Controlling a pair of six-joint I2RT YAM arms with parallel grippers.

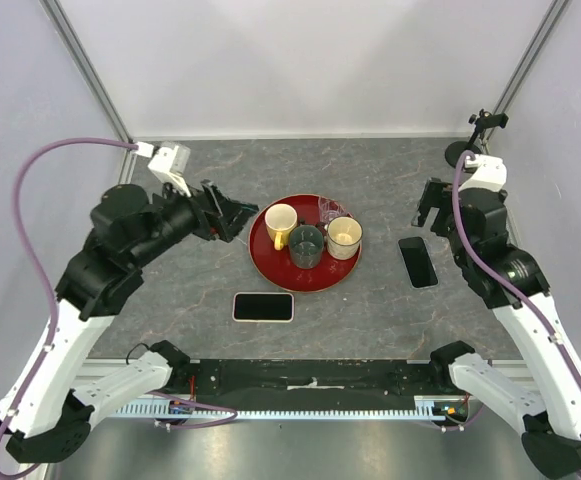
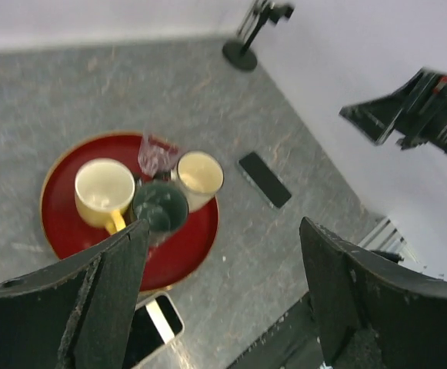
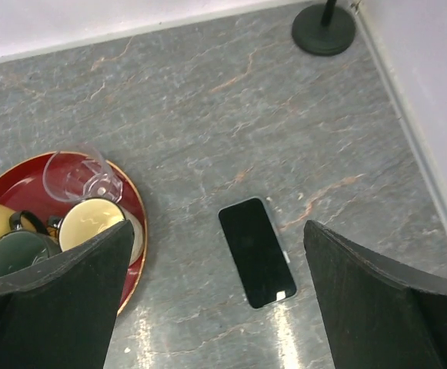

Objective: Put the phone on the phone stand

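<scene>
The phone (image 3: pixel 256 251) lies flat on the table (image 3: pixel 208 115), well below the right gripper's (image 3: pixel 217 234) spread, empty jaws, with the phone stand (image 3: pixel 323 29) far beyond them. Grasp, carry and placement all remain. The left gripper (image 2: pixel 225 227) is also spread and empty.

Top camera looks down from behind the arms (image 1: pixel 120 250). Both wrist cameras look down from height, sharing tray (image 3: pixel 23 184) and phone (image 3: pixel 256 251).
</scene>
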